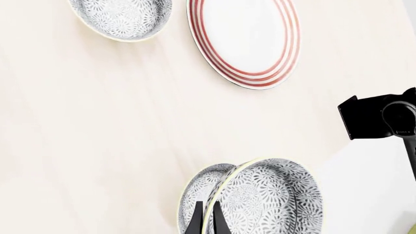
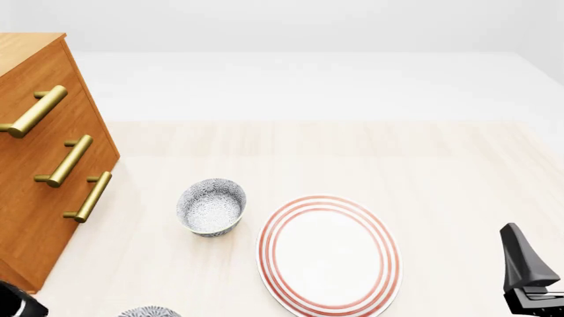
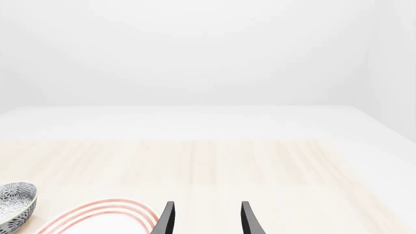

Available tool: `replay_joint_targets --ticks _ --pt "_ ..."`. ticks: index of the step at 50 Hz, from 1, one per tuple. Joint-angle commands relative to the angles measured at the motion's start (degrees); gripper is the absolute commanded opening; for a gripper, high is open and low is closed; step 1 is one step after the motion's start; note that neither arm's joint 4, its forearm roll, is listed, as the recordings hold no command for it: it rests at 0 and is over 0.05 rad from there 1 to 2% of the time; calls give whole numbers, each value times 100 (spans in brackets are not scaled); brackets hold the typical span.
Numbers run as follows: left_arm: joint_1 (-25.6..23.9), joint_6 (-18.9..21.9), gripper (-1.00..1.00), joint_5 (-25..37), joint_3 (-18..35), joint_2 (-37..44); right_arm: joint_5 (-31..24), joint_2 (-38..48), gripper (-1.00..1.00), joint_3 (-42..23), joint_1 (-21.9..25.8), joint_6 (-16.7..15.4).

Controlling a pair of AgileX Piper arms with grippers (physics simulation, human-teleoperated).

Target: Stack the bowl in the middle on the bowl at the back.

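Observation:
The bowl at the back (image 2: 211,206) (image 1: 123,17) is small and white with grey floral speckle, standing upright left of the plate. In the left wrist view my left gripper (image 1: 208,205) is shut on the yellowish rim of a like bowl, the bowl in the middle (image 1: 270,195), which shows tilted toward the camera. Another alike bowl (image 1: 198,187) sits half hidden right behind it. At the front view's bottom edge only a sliver of a speckled bowl (image 2: 150,311) shows, and I cannot tell which one it is. My right gripper (image 3: 206,220) is open and holds nothing, near the plate's edge.
A large white plate with red rings (image 2: 328,254) (image 1: 246,39) lies right of the back bowl. A wooden dresser with brass handles (image 2: 39,172) stands along the left. The right arm (image 2: 527,277) (image 1: 380,114) is at the right front.

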State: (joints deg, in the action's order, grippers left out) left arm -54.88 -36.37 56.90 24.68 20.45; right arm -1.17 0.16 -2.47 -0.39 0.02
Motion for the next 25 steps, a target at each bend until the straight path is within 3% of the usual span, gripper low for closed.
replay_joint_targets --ticks 1,15,25 --pt "-291 -143 -100 -386 -360 110 4 -3 100 4 -2 2" --pt "-577 -223 -100 -1082 -465 630 49 0 100 50 -7 2" --pt "-628 -229 -100 -1147 -595 690 71 6 100 70 -8 10"
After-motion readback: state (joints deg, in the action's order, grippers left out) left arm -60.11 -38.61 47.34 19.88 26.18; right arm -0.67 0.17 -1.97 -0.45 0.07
